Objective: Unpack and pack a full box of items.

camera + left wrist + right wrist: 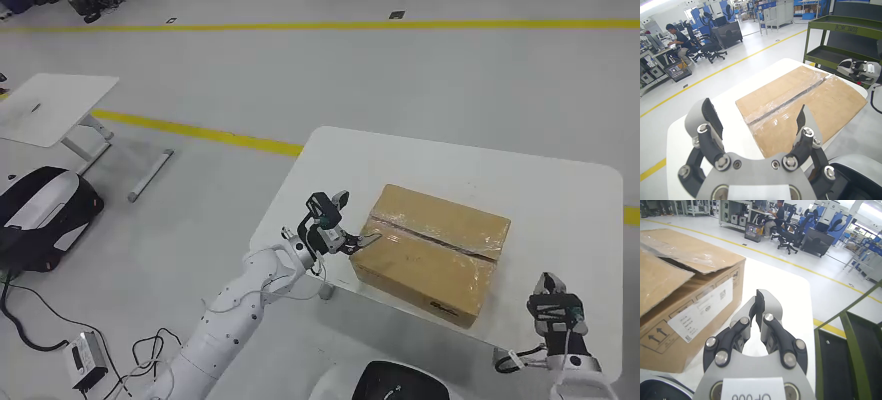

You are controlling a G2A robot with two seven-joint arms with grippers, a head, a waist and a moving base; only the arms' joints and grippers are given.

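A brown cardboard box [432, 253] lies on the white table [560, 190], its top flaps taped along a central seam with crinkled clear tape [789, 100]. My left gripper [352, 222] is open at the box's near-left end, one fingertip [804, 113] over the flap beside the seam. My right gripper [553, 297] is shut on nothing, hovering off the box's right end above the table's front right edge. From the right wrist view the box [687, 298] shows one flap lifted slightly, a dark gap under it, and my right gripper [758, 302] beside its labelled end.
A green metal cart [838, 43] stands just beyond the table's right side; its frame [853, 344] is well clear of my right gripper. A second small white table [55, 108] stands far left on the grey floor. Bare tabletop lies behind and right of the box.
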